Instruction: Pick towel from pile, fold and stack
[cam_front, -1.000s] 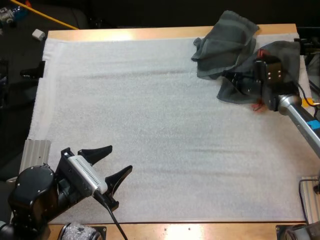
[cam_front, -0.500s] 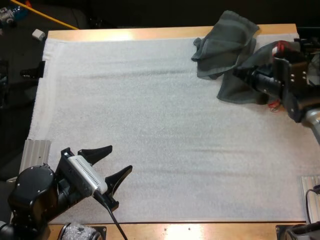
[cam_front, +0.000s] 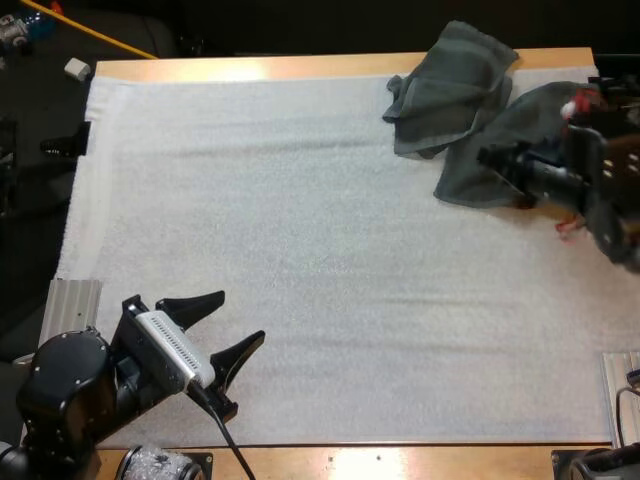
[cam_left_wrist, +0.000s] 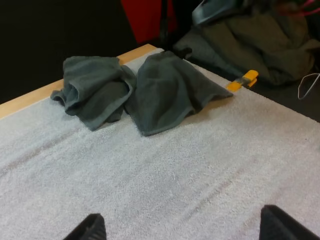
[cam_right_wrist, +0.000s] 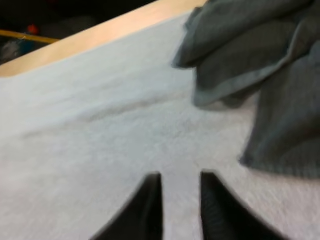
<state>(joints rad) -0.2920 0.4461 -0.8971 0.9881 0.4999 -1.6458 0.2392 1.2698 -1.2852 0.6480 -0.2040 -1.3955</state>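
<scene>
2 dark grey-green towels sit at the far right of the white mat, touching each other. The crumpled towel is nearer the table's far edge, and the flatter towel lies just beside it toward the right arm. The right gripper is at the flatter towel's near edge. Its 2 fingers are a narrow gap apart, with nothing held, tips over bare mat and cloth just beside them but not touched. The left gripper is at the mat's near left corner, well apart from both towels, spread wide and empty. From the left wrist, both towels lie far ahead of the fingers.
</scene>
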